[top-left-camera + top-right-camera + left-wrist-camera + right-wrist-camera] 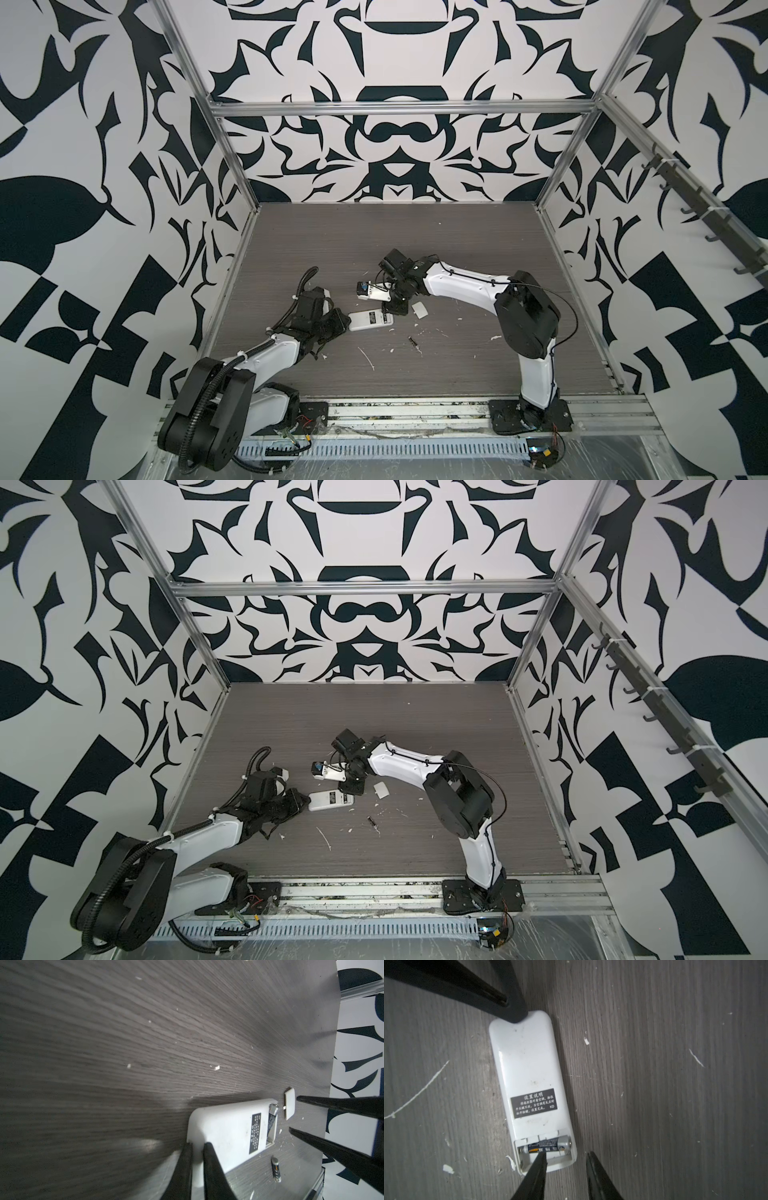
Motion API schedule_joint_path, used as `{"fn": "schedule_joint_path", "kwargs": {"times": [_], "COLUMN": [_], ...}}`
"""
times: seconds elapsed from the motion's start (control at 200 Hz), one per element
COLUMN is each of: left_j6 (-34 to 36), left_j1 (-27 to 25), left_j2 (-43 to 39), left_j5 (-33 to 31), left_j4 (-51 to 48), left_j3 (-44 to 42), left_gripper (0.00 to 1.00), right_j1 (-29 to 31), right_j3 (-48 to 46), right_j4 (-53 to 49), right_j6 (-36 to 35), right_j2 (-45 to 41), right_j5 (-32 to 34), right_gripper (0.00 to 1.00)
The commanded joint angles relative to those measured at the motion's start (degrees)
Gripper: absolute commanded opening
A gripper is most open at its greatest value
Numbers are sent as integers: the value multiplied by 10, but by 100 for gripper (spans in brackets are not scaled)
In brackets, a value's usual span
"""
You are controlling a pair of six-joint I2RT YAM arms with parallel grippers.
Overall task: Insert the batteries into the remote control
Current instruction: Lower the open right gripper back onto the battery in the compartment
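The remote control (371,321) (527,1076) lies on the table with its white back and black label up, and its battery compartment is uncovered. One of the batteries (548,1145) (272,1120) lies inside that compartment. Another battery (413,341) (372,821) (276,1169) lies loose on the table, nearer the front edge. My left gripper (198,1145) (343,322) is shut on the remote's end away from the compartment. My right gripper (566,1153) (392,309) hovers open at the compartment end. One fingertip (542,1156) is at the seated battery; the other is off the remote's side.
The small loose white cover plate (419,310) (289,1103) lies just right of the remote. White flecks and scraps (368,358) litter the dark wood-grain table (374,232). Patterned walls and aluminium rails (552,232) bound the table on three sides.
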Motion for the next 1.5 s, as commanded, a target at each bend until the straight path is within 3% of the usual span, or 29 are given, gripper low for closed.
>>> {"fn": "schedule_joint_path", "kwargs": {"times": [0.0, 1.01, 1.495], "left_j6": [1, 0, 0], "left_j1": [-2, -2, -2], "left_j2": [6, 9, 10], "left_j5": [5, 4, 3], "left_j4": [-14, -13, -14], "left_j3": [-2, -1, -1], "left_gripper": [15, 14, 13], "right_j1": [4, 10, 10], "right_j3": [22, 40, 38], "right_j4": [-6, -25, -36], "right_j6": [-3, -17, -19], "right_j2": [-1, 25, 31], "right_j5": [-2, 22, 28], "right_gripper": [36, 34, 25]}}
